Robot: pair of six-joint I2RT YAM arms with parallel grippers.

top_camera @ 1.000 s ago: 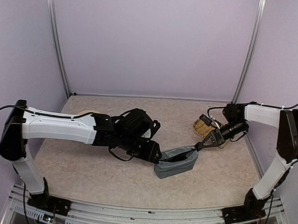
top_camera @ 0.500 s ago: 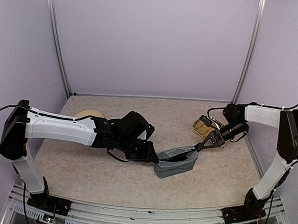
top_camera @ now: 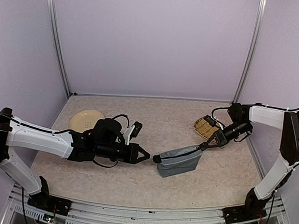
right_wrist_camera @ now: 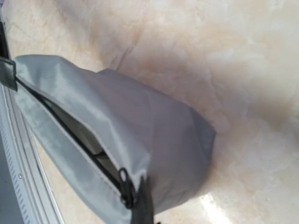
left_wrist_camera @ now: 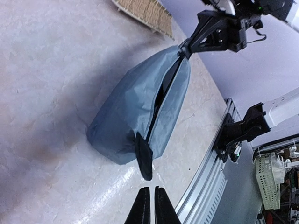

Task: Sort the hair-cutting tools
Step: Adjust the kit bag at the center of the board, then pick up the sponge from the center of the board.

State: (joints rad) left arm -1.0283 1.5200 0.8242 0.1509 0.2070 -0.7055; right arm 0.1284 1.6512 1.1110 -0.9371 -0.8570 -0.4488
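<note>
The grey pouch (top_camera: 181, 164) lies on the bench (top_camera: 110, 182) a little right of the middle, its long side running left to right. The right claw (top_camera: 204, 147) is clamped on the pouch's right corner and holds that end pulled up, while the rest of the pouch rests on the bench.

The zip along the top is undone. In the right wrist view the opening gapes as a dark slit, with the zip pull (right_wrist_camera: 124, 187) hanging near the claw. The inside is too dark to tell what lies there.

A black fabric tab sticks out of the pouch's left end. In the left wrist view it shows as a flat, rounded black tip (left_wrist_camera: 143, 157) poking past the fabric. It is part of the pouch, not one of the hair-cutting tools.

The left claw (top_camera: 146, 155) is low over the bench just left of the pouch. Its fingers are pressed together with nothing between them, and it points at the black tip. It is near the tip but not touching it.

A round beige plate (top_camera: 84, 121) sits well to the left, behind the left arm. A woven tray (top_camera: 203, 128) sits on the right, behind the right claw.
</note>
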